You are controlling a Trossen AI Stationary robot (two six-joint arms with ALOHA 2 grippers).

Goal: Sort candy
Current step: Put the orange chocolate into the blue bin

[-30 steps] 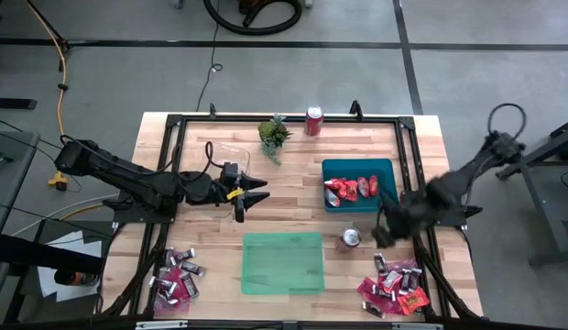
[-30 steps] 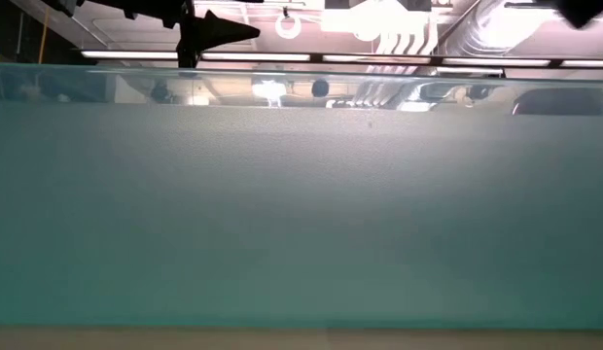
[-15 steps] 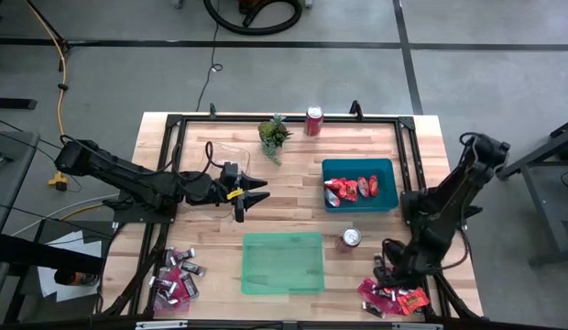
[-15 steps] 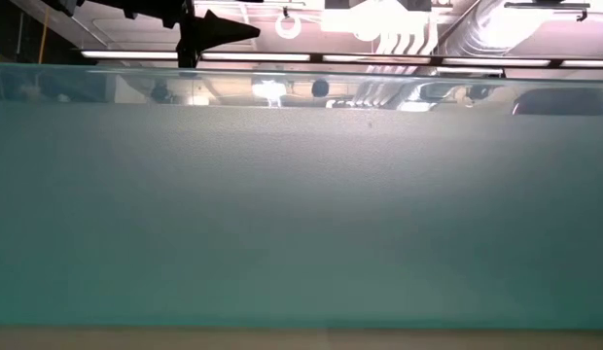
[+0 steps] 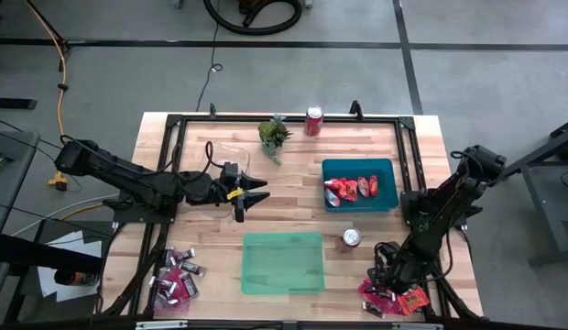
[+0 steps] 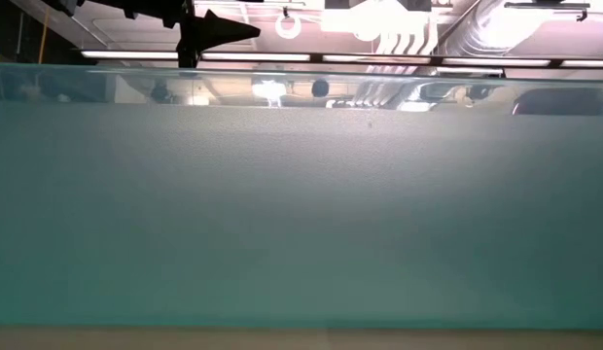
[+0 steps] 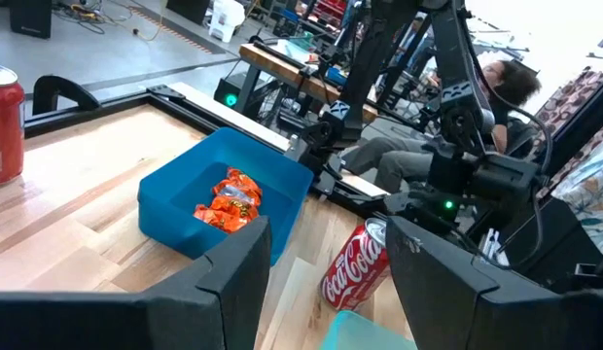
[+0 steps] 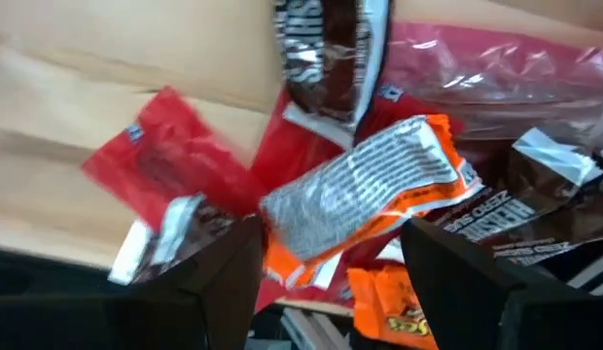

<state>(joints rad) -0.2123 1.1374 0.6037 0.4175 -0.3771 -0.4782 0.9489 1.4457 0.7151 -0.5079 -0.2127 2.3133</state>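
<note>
Right gripper [image 8: 331, 262], fingers spread, straddles an orange packet [image 8: 370, 204]; brown bar [image 8: 520, 209] reads "ZERO"; left gripper [image 7: 321, 277] likewise spread.

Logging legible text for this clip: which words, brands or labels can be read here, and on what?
"Coca-Cola", sideways: soda can beside the blue tray.
"ZERO" over "HERSHEY", upside down: brown bar in the right pile.
Partial white letters, not readable: dark bar at that pile's edge.
Fine print, too blurred: orange packet ahead of the right hand.
Rear can: small print, illegible.
</note>
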